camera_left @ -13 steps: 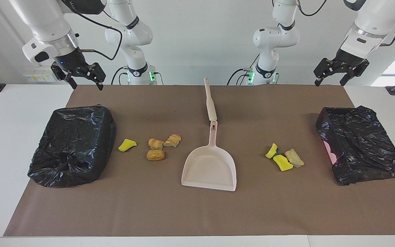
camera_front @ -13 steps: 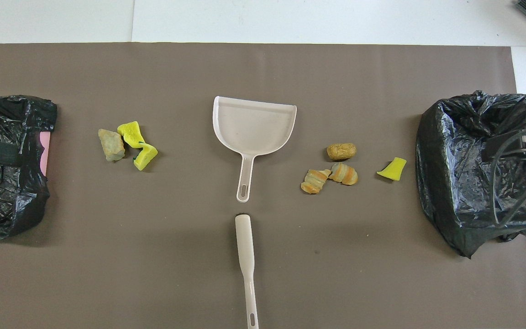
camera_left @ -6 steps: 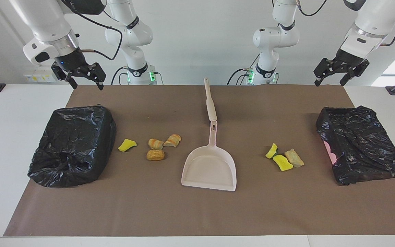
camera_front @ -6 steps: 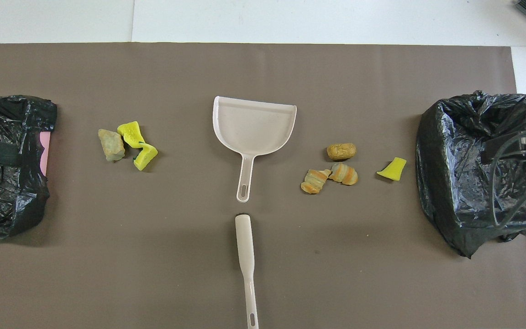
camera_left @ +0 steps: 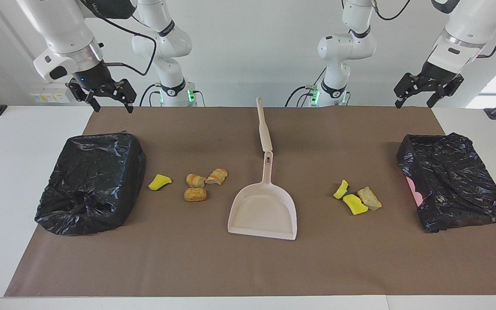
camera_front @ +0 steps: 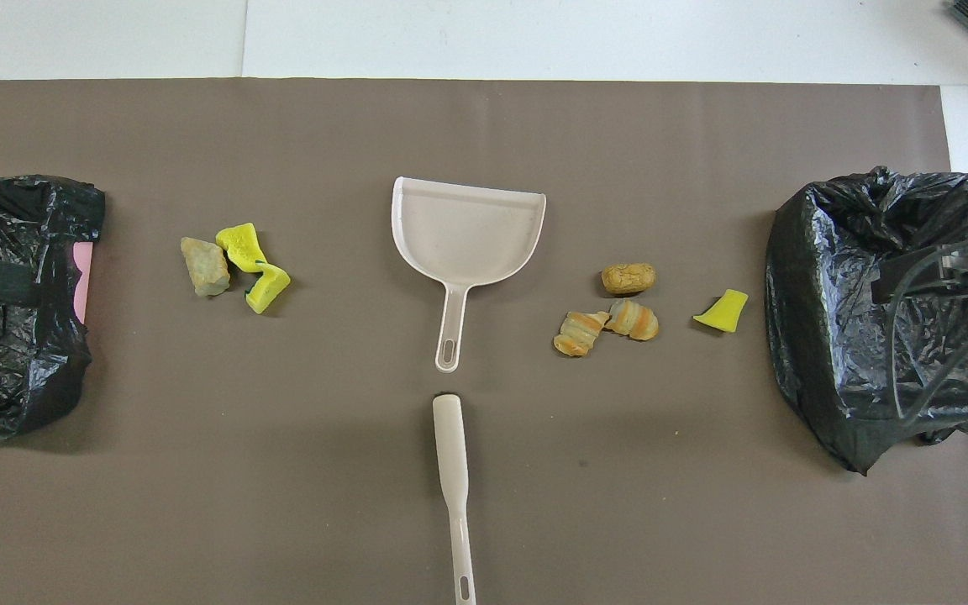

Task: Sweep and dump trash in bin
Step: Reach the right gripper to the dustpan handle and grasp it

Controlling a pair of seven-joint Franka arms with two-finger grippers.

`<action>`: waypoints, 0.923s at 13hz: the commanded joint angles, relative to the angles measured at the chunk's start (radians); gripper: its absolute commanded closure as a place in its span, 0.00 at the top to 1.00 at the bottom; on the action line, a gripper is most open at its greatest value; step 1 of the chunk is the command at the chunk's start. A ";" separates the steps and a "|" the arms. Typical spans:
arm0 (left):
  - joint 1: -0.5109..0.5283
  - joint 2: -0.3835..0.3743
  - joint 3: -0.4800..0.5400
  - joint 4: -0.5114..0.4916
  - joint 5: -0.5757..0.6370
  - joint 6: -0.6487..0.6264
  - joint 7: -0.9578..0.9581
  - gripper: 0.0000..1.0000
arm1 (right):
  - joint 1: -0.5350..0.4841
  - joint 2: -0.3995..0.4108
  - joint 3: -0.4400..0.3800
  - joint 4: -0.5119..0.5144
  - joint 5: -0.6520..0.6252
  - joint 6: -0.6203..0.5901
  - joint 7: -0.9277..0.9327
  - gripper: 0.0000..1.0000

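Brush (camera_left: 263, 125) handle runs toward the robots, midway between both raised, empty grippers: right gripper (camera_left: 109, 100) apart, left gripper (camera_left: 424, 95) apart.

Counting up now: seven scraps of trash on the brown mat (camera_left: 248, 267). Four sit toward the right arm's end: one yellow sponge piece (camera_left: 159, 182) and two orange-tan striped lumps (camera_left: 195, 194) and one plain brown lump, (camera_left: 195, 180), (camera_left: 217, 176). Three more lie toward the left arm's end: two yellow sponge pieces (camera_left: 354, 204), (camera_left: 341, 189) and one pale tan lump (camera_left: 369, 198). That makes three yellow, four bread-like. One beige dustpan (camera_left: 263, 211), one beige brush (camera_left: 263, 127). Two black-bagged bins (camera_left: 91, 183), (camera_left: 454, 181), one at each end. Two grippers, right gripper (camera_left: 109, 100) and left gripper (camera_left: 424, 95).
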 commanded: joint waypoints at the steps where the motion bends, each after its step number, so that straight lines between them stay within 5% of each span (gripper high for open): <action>1: 0.010 -0.012 -0.006 -0.009 0.001 0.008 0.002 1.00 | 0.001 0.056 0.070 0.034 0.006 0.016 0.053 1.00; 8: 0.010 -0.012 -0.006 -0.009 0.001 0.009 0.002 1.00 | 0.004 0.157 0.174 0.054 0.003 0.131 0.165 1.00; 12: 0.010 -0.012 -0.006 -0.009 0.003 0.009 0.002 1.00 | 0.123 0.255 0.193 0.055 0.003 0.258 0.364 1.00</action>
